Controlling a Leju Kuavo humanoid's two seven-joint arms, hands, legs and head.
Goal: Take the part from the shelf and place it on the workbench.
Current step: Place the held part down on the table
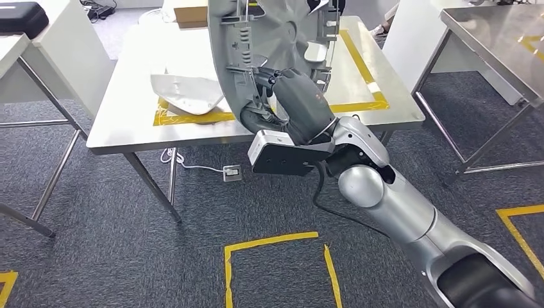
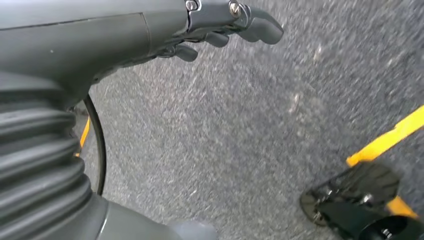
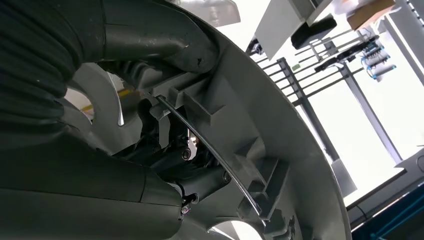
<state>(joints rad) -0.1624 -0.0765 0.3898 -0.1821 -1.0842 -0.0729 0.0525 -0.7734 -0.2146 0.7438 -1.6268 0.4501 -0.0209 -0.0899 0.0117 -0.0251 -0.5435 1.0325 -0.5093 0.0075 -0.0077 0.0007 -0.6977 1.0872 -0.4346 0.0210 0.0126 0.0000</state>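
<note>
Holding the wheel cover [image 1: 282,38] upright by its near rim in my right hand [image 1: 292,96], over the table's [image 1: 128,128] near edge; empty left hand [image 2: 220,30], fingers loosely apart, hangs by the floor

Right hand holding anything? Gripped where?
Yes: the right hand grips the grey wheel cover at its lower rim, fingers hooked inside. The left hand holds nothing.
</note>
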